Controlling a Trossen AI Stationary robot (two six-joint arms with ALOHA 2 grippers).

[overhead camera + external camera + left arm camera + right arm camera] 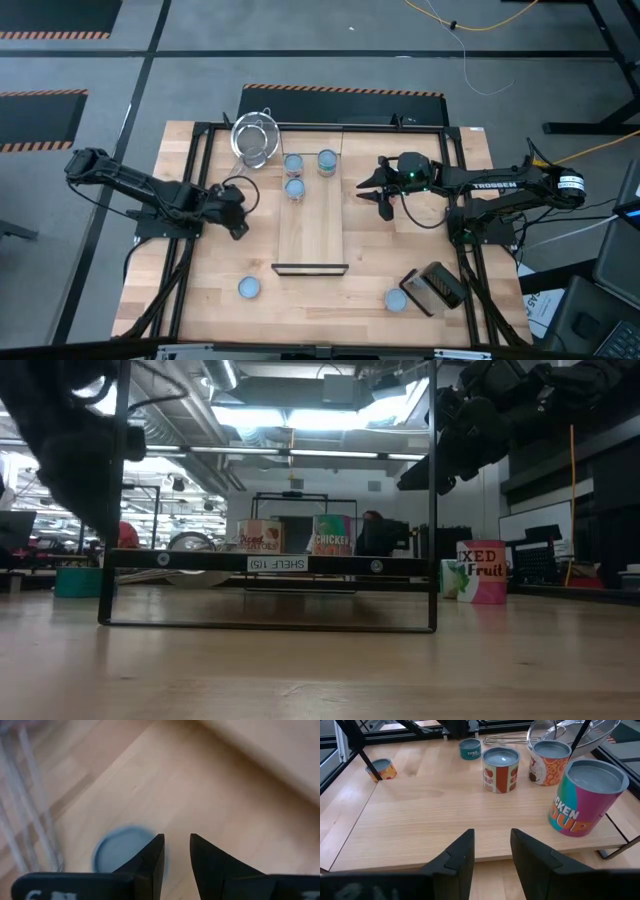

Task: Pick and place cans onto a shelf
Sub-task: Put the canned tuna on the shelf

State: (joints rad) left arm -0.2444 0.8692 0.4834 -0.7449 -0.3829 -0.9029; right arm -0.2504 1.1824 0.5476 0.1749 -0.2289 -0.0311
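The shelf is a long light wood board with a black bar at its near end. Three cans stand at its far end: a red-labelled one, an orange-ringed one and a pink and teal one. My left gripper hangs left of the shelf, open by a narrow gap and empty, over a low can's blue top. My right gripper is open and empty, right of the shelf and above the table, pointing toward the cans. Two more cans stand near the front.
A wire-mesh strainer lies at the far edge, left of the cans. A dark box lies at the front right beside a can. A black frame runs around the table. Bare board lies between the shelf's cans and its black bar.
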